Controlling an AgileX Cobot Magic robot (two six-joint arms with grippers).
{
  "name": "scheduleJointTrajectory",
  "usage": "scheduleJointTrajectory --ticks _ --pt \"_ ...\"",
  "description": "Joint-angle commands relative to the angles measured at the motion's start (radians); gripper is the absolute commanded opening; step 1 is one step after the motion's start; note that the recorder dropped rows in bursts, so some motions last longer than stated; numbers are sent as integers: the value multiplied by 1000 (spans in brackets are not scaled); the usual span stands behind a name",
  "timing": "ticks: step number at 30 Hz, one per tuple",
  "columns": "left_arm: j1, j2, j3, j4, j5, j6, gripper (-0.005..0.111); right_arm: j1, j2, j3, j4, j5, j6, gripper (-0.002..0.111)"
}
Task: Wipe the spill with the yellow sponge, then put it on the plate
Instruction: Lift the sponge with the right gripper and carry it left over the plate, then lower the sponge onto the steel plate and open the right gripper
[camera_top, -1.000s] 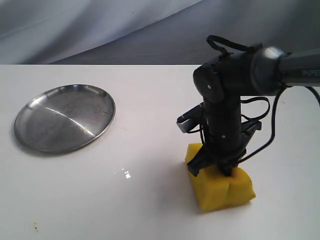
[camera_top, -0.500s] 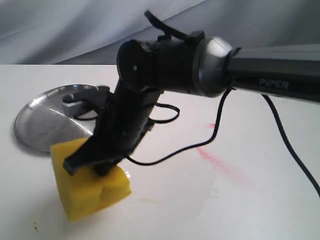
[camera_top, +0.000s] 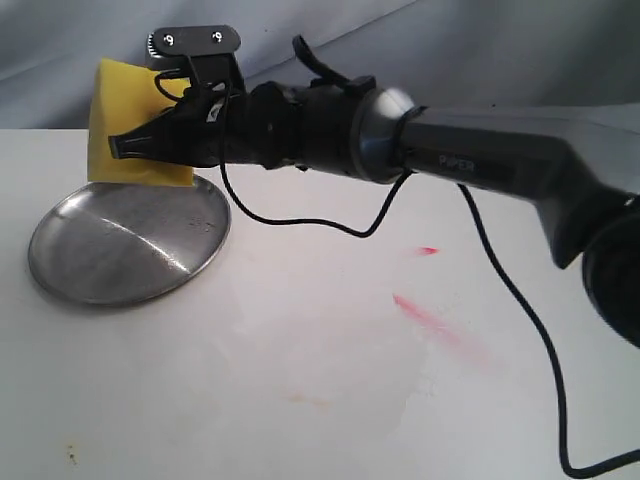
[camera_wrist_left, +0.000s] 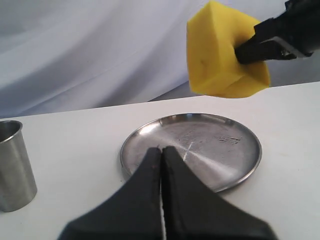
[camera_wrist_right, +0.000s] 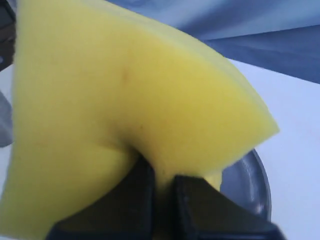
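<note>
The yellow sponge (camera_top: 125, 125) hangs in the air above the plate's far edge, clear of the plate (camera_top: 70, 275) and not touching it. The right gripper (camera_top: 135, 147) is clamped on it: both fingers bite into one side, and the foam creases and bulges around the pinch, plain in the right wrist view. The block sits tilted, one corner uppermost. Its colour is bright yellow with lightly dimpled faces and a small darker fleck on one; whether it is damp cannot be told. The left gripper (camera_wrist_left: 162, 157) is held high above the table, fingers pressed together on nothing. Of the spill (camera_top: 310, 402) only a faint tan trace shows on the table (camera_top: 250, 330), well apart from the plate; the pink streaks (camera_top: 430, 318) lie farther from the plate again. Judgement: wiping looks done or nearly so. What is left is to bring the sponge down over the plate's middle and release it. A metal cup (camera_wrist_left: 15, 165) stands near the plate.
</note>
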Motion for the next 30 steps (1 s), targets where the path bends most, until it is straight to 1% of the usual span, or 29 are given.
scheduleJointTrajectory --ticks 1,7,9,11,14,15,18,19,21,23,27,30 --pt "-6 -3 5 -3 -7 0 0 -2 49 -1 21 -108 5 0" --pt "-6 -3 5 -3 -7 0 0 -6 85 -1 19 -83 0 1" --pt "-6 -3 5 -3 -7 0 0 -6 87 -1 19 -57 4 5" --pt "-6 -3 5 -3 -7 0 0 -6 96 -1 21 -36 8 11" --pt "-6 -3 5 -3 -7 0 0 -6 101 -1 43 -19 15 29" --pt "-6 -3 5 -3 -7 0 0 -6 101 -1 60 -19 15 39" --pt "-6 -3 5 -3 -7 0 0 -6 98 -1 69 -19 22 59" --pt "-6 -3 5 -3 -7 0 0 -6 98 -1 69 -19 22 64" --pt "-6 -3 5 -3 -7 0 0 -6 92 -1 69 -4 22 70" --pt "-6 -3 5 -3 -7 0 0 -6 84 -1 69 8 22 72" --pt "-6 -3 5 -3 -7 0 0 -6 29 -1 63 90 22 70" --pt "-6 -3 5 -3 -7 0 0 -6 -36 -1 52 187 -7 64"
